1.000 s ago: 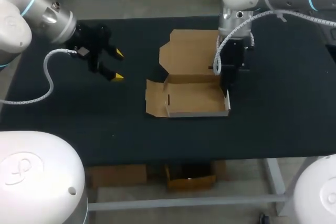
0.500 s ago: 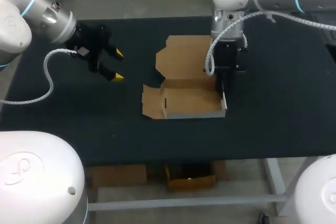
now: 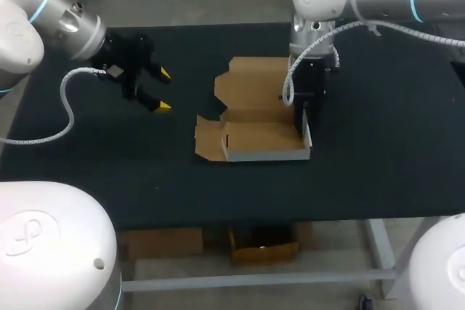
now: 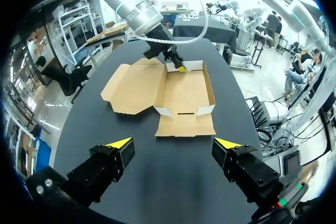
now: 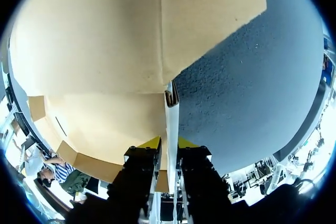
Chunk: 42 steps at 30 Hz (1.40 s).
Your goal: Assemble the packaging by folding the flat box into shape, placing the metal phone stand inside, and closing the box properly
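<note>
I am working the box (image 3: 261,136) on the counter (image 3: 378,143); its tray is standing half formed, with the lid (image 3: 251,81) lying flat behind it. My right gripper (image 5: 167,142) is part open around the box's right wall (image 5: 171,114), one finger inside and one outside. My left gripper (image 4: 173,144) is hanging spread, well left of the box, touching nothing. I am seeing no stand near the box. My worry is that with one wall between my loosened fingers, a sideways pull may drag the box or crease that wall.
</note>
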### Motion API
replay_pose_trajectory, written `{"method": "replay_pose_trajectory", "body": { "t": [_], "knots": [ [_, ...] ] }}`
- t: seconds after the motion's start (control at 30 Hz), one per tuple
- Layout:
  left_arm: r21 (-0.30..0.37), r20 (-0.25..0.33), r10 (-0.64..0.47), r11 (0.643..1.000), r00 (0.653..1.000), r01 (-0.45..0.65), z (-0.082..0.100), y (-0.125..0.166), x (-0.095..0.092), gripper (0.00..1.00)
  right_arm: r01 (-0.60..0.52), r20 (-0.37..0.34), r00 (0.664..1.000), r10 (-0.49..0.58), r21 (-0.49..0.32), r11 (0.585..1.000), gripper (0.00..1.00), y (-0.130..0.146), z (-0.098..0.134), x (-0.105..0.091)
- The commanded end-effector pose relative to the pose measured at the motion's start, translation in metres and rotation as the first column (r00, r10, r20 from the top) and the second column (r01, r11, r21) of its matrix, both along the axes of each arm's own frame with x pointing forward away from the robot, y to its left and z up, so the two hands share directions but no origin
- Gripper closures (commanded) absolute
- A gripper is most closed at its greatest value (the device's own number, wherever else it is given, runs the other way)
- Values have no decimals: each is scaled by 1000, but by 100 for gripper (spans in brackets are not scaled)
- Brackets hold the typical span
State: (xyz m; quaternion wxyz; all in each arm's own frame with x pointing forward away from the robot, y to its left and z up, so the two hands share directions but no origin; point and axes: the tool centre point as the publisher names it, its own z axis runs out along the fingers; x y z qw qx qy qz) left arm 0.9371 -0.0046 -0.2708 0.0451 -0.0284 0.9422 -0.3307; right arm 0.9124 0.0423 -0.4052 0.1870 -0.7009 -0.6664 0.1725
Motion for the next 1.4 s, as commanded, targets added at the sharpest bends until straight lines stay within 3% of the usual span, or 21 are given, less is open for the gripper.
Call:
{"method": "replay_pose_trajectory", "body": {
  "t": [0.03, 0.33, 0.77, 1.4],
  "knots": [
    [3, -2, -1, 1000, 1000, 1, 1, 0, 0, 0, 14, 88, 996, -14, 10, 1000, 87, -4, 3, -14],
    [3, -2, -1, 1000, 1000, 1, 1, 0, 0, 0, 45, 169, 985, -44, -3, 999, 82, -3, 0, -21],
    [3, -2, -1, 1000, 1000, 1, 1, 0, 0, 0, 88, 325, 942, -80, -10, 996, 87, -1, -2, -24],
    [3, -2, -1, 1000, 1000, 1, 1, 0, 0, 0, 80, 453, 890, -61, -22, 997, 88, -2, -6, -14]
  ]
}}
